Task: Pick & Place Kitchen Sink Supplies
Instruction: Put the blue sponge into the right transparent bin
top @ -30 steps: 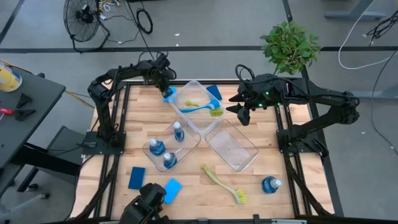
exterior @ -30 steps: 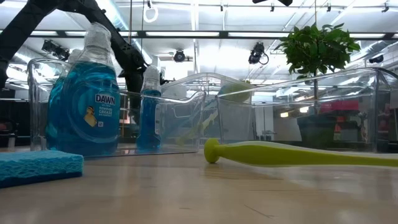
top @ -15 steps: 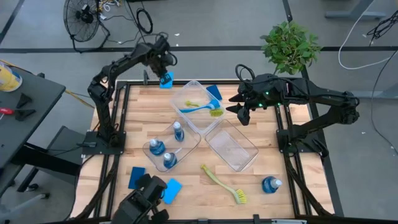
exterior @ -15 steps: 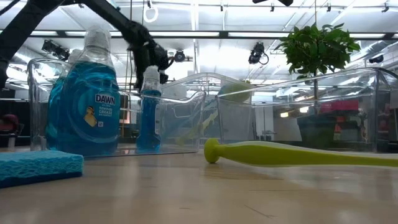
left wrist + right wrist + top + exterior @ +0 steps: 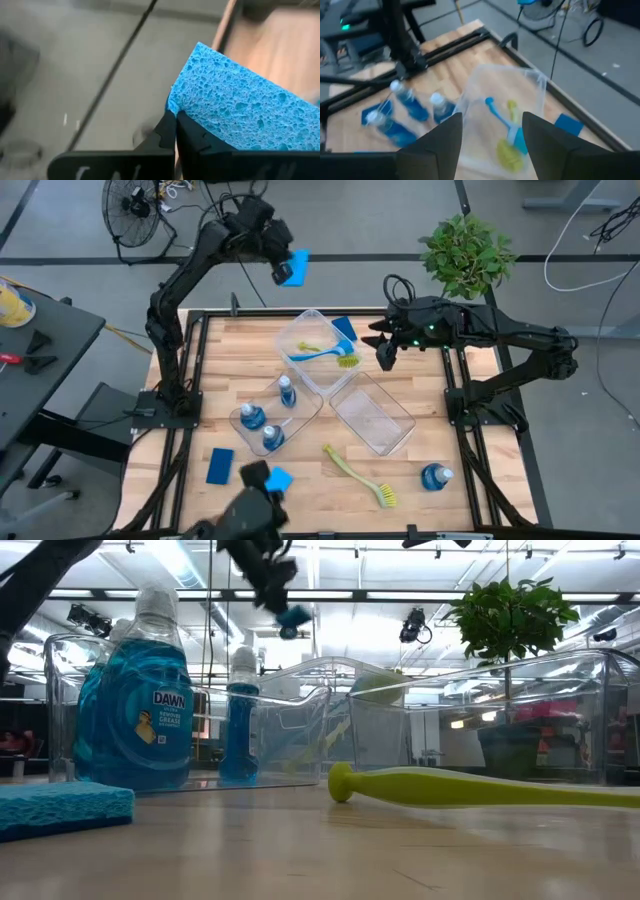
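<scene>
So the left gripper (image 5: 284, 270) is pinched shut on one corner of a flat light-blue sponge (image 5: 296, 266), held way up at the top centre of the high view, out past the table's far edge. The sponge juts from the fingertips (image 5: 170, 131) toward the right of the frame. The clear plastic bin holding two dish brushes (image 5: 308, 323) sits just below it in frame, but I'd guess the sponge is going right, to the other gripper. The right gripper (image 5: 381, 348) hangs half open and empty right of that bin.
</scene>
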You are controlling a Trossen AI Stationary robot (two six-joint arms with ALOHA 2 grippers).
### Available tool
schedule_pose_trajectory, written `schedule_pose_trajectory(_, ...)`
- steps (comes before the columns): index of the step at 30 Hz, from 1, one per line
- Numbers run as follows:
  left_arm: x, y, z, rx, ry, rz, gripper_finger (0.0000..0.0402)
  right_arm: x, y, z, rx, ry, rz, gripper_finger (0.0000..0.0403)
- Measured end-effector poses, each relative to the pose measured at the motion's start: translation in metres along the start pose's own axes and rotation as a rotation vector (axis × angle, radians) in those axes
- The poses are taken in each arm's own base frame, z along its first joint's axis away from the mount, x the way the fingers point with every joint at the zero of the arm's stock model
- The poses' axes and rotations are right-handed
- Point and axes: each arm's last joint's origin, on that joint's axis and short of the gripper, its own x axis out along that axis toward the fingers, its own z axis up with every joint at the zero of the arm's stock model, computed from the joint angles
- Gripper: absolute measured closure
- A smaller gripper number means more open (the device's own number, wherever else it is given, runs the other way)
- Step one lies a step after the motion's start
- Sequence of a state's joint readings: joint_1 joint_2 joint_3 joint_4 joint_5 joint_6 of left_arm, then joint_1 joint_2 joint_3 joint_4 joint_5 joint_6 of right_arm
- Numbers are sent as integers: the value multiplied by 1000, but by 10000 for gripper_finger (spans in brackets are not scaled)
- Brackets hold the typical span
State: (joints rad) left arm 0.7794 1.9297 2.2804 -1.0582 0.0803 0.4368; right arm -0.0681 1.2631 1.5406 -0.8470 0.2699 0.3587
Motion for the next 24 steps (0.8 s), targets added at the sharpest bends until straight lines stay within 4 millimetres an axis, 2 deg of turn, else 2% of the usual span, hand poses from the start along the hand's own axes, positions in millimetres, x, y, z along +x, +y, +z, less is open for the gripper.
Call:
schedule_pose_trajectory(5,-22,-32,36,128,-227,-107,399,1,-3,8,28,-66,-8,195)
schedule_pose_trajectory(10,-30,-63,53,165,-371,-235,399,2,-7,14,8,-126,-36,195)
schedule_pose_trajectory(15,-31,-87,63,272,-346,-72,399,0,-9,21,56,-225,-128,195)
schedule_pose_trajectory(20,-33,-107,76,367,-374,61,399,0,-16,27,244,-304,-197,195)
schedule_pose_trajectory(24,-38,-119,82,375,-384,138,399,1,-23,29,348,-323,-204,195)
